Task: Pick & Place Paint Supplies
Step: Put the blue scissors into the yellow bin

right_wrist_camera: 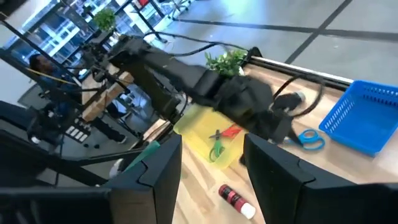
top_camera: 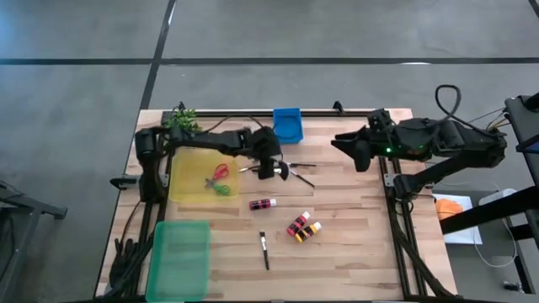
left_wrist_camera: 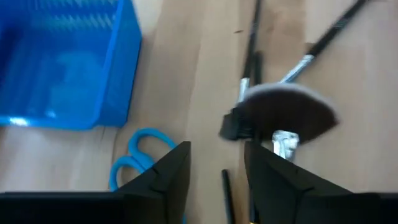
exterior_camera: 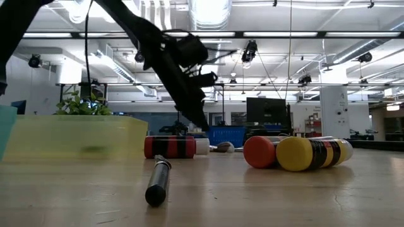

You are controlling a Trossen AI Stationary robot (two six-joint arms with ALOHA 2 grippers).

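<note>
My left gripper (top_camera: 274,172) is open just right of the yellow tray (top_camera: 189,181), low over a cluster of thin dark paintbrushes (top_camera: 299,168). In its wrist view the blue-handled scissors (left_wrist_camera: 140,158) lie beside one finger, and a fan-shaped brush (left_wrist_camera: 286,115) lies flat just beyond. Red and green scissors (top_camera: 221,179) lie in the yellow tray. Three white-capped paint bottles lie on their sides: a black-and-red one (top_camera: 263,204), a red one (top_camera: 297,225) and an orange one (top_camera: 308,233). A lone brush (top_camera: 264,250) lies nearer the front. My right gripper (top_camera: 358,153) hangs open, raised at the right.
A blue basket (top_camera: 287,124) stands at the far edge beside the brushes. A green tray (top_camera: 179,261) sits at the near left corner, and a small potted plant (top_camera: 181,119) at the far left. Bare wood lies at the near right.
</note>
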